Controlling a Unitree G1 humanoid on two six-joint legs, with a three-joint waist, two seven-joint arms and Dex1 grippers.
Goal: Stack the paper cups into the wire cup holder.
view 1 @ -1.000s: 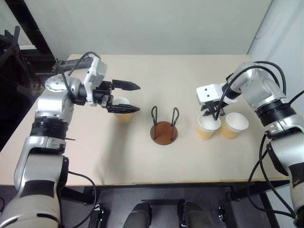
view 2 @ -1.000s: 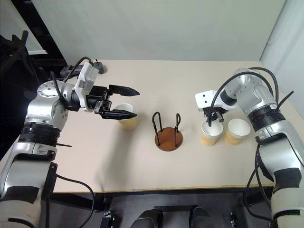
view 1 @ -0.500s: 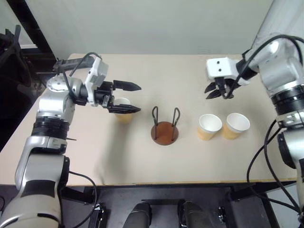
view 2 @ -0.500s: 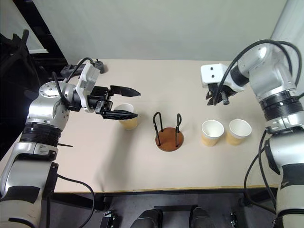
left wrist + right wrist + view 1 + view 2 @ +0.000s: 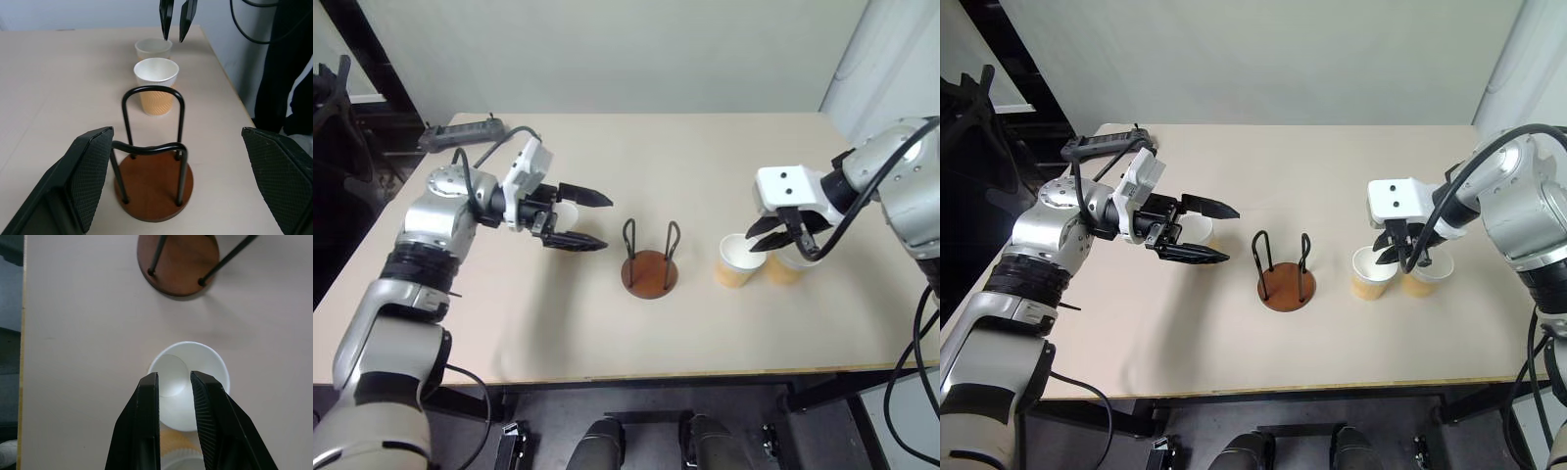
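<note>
The cups (image 5: 738,261) are light, thin-walled and crushable, best pinched at the rim. Two stand right of the holder (image 5: 650,272), one (image 5: 1201,228) left. The left hand (image 5: 1203,230) gapes above that one; the right hand (image 5: 174,382), nearly closed and empty, hovers over the nearest right cup. The left wrist view shows that gap.

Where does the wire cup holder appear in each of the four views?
Left eye: holder at table centre, between both arms.
Right eye: centre, left of the nearer cup.
Left wrist: lower middle, that cup behind it.
Right wrist: top edge, base partly cut off.
Shared landmark: that cup.
</note>
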